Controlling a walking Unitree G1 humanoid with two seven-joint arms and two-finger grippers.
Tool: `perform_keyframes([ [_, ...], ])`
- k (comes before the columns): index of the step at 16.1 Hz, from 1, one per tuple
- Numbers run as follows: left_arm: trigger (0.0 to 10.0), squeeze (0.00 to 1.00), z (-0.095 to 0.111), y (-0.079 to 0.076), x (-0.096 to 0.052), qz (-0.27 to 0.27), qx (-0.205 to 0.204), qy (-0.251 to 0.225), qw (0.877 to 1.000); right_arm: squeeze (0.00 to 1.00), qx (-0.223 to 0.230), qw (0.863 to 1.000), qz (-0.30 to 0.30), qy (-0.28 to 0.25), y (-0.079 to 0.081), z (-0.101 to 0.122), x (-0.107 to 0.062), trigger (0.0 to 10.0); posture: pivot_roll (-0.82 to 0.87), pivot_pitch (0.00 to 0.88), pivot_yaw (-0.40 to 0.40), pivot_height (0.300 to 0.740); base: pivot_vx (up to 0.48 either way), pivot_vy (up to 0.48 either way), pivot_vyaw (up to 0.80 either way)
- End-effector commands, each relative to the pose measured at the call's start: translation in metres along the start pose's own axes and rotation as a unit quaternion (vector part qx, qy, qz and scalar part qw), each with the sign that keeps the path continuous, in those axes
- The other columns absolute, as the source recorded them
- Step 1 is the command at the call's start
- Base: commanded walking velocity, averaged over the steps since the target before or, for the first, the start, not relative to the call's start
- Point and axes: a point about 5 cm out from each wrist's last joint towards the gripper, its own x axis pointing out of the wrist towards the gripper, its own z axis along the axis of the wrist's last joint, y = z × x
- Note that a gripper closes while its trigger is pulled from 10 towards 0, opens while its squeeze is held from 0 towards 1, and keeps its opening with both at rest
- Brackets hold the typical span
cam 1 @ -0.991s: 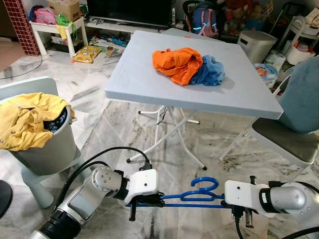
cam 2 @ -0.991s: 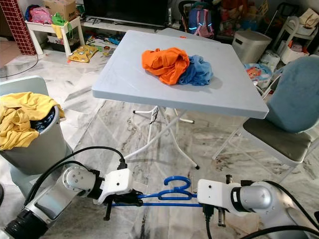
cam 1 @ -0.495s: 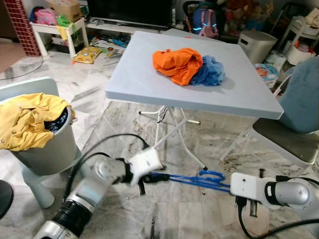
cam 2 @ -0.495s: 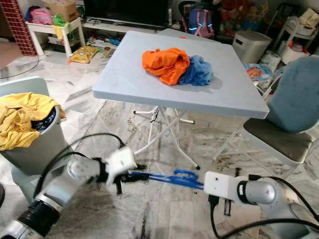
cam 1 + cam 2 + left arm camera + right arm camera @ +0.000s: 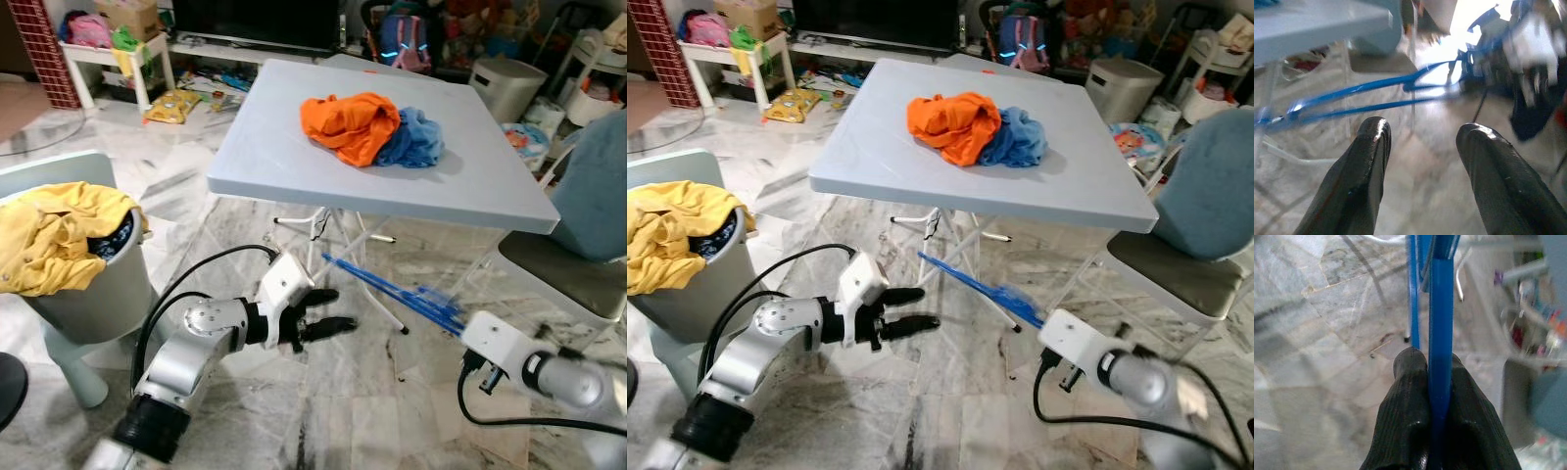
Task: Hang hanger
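A blue plastic hanger (image 5: pixel 387 289) slants up from my right gripper (image 5: pixel 1429 363), which is shut on one end of it low on the right. Its free end points up and left toward the folding table's legs. The same hanger (image 5: pixel 1371 95) lies across the left wrist view, beyond the fingers. My left gripper (image 5: pixel 326 309) stands open above the marble floor, left of the hanger and apart from it, with nothing between its black fingers (image 5: pixel 1364 161).
A grey folding table (image 5: pixel 265 157) carries an orange and a blue garment (image 5: pixel 367 127). A bin with yellow clothes (image 5: pixel 59 240) stands at the left. A chair (image 5: pixel 578 264) is at the right. Clutter lines the far wall.
My left gripper let go of the hanger and opened. The right gripper swung the hanger up so that it slants toward the table legs.
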Motion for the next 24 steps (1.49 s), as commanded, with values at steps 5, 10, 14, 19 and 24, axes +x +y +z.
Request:
perform_keyframes([
  [5, 10.0, 1.00, 0.019, 0.042, -0.009, 0.261, -0.004, -0.080, 0.962, 0.00, 0.287, 0.950, -0.117, -0.038, 0.007, -0.003, -0.010, 0.0, 0.06, 0.000, -0.120, 0.740, 0.000, 0.000, 0.00],
  [10, 10.0, 1.00, 0.011, 0.054, -0.013, 0.334, -0.001, -0.063, 0.940, 0.00, 0.438, 0.864, -0.239, -0.065, 0.012, 0.003, -0.016, 0.0, 0.05, 0.000, -0.101, 0.740, 0.000, 0.000, 0.00],
  [14, 10.0, 1.00, -0.018, 0.044, -0.009, 0.318, -0.058, -0.035, 0.946, 0.00, 0.444, 0.855, -0.266, -0.037, 0.026, 0.001, -0.019, 7.3, 0.04, 0.000, -0.095, 0.740, 0.000, 0.000, 0.00],
  [19, 10.0, 0.00, -0.016, 0.046, -0.004, 0.321, -0.077, -0.042, 0.943, 0.00, 0.467, 0.842, -0.269, -0.032, 0.027, 0.000, -0.016, 10.0, 0.05, 0.000, -0.101, 0.740, 0.000, 0.000, 0.00],
  [24, 10.0, 0.00, -0.016, 0.045, -0.002, 0.306, -0.086, -0.042, 0.947, 0.00, 0.464, 0.845, -0.264, -0.029, 0.029, 0.001, -0.014, 10.0, 0.05, 0.000, -0.100, 0.740, 0.000, 0.000, -0.78],
])
